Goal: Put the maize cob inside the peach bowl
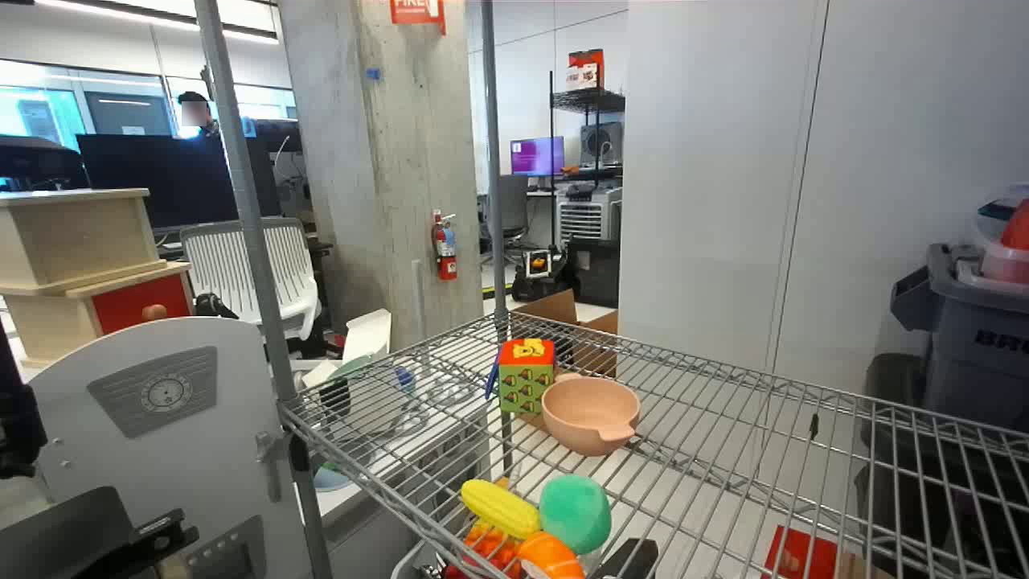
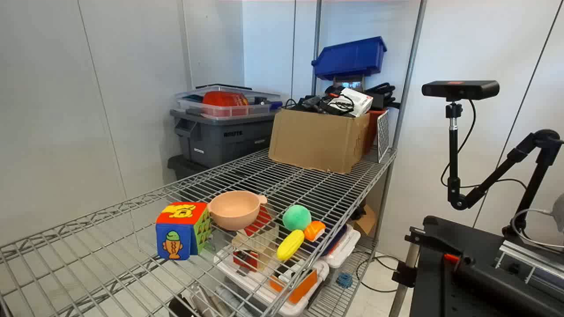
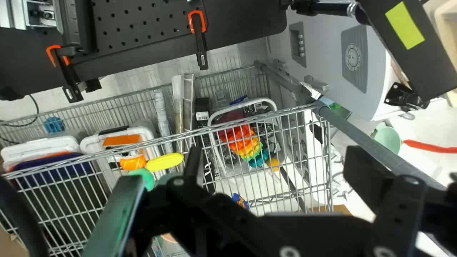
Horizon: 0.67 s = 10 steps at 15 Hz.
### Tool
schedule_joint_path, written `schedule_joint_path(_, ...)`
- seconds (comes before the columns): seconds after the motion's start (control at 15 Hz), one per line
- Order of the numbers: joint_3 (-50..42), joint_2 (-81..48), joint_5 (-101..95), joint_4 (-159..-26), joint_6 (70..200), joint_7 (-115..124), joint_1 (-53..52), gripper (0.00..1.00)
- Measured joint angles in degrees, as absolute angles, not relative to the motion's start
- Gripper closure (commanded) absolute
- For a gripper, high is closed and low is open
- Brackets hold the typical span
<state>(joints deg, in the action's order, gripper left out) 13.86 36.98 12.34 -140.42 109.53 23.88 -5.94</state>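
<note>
The maize cob point(image 1: 500, 508) is bright yellow and lies on the wire shelf point(image 1: 723, 368), beside a round green toy and an orange toy. It also shows in an exterior view point(image 2: 291, 245) and in the wrist view point(image 3: 165, 162), beside the gripper's left finger. The peach bowl point(image 1: 591, 414) stands upright on the shelf, also in an exterior view point(image 2: 235, 211); its inside looks empty. In the wrist view only a sliver of the bowl point(image 3: 168, 238) shows behind the gripper. My gripper point(image 3: 278, 169) is open and empty above the shelf; it is out of both exterior views.
The green toy point(image 2: 296, 218) and the orange toy point(image 2: 314, 230) touch or nearly touch the cob. A picture cube point(image 2: 174, 233) stands close beside the bowl. Metal shelf posts point(image 1: 241, 185) rise at the corners. A cardboard box point(image 2: 317, 138) sits at the shelf's far end.
</note>
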Motion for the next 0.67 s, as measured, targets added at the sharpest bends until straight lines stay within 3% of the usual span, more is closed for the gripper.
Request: schedule_joint_path(0.67,12.2,36.4,12.9,-140.9,110.4,23.9,-4.7,0.00)
